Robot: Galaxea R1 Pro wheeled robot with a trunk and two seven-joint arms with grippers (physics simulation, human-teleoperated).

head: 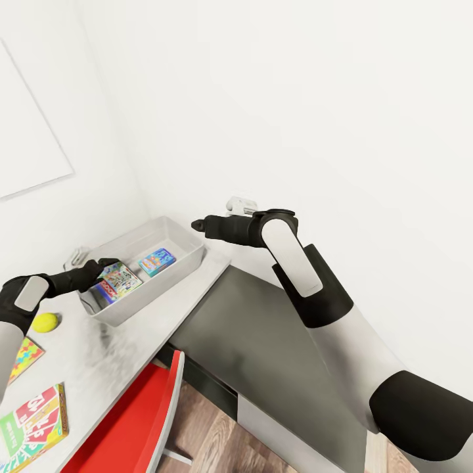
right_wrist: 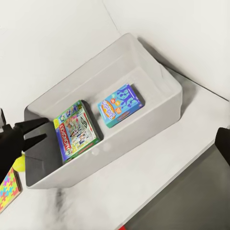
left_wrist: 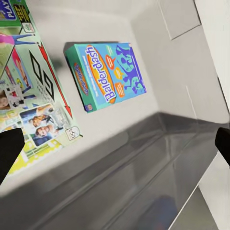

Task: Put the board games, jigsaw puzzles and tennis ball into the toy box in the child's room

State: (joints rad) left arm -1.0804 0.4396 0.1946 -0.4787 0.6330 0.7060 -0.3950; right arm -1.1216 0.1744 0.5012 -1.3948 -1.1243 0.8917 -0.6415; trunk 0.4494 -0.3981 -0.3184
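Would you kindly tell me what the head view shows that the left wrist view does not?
The head view adds the ball, a puzzle, the SKIP-BO game and a red chair. The left wrist view adds the readable Balderdash title on the blue game. Both share the toy box holding the blue game and the green-bordered game.
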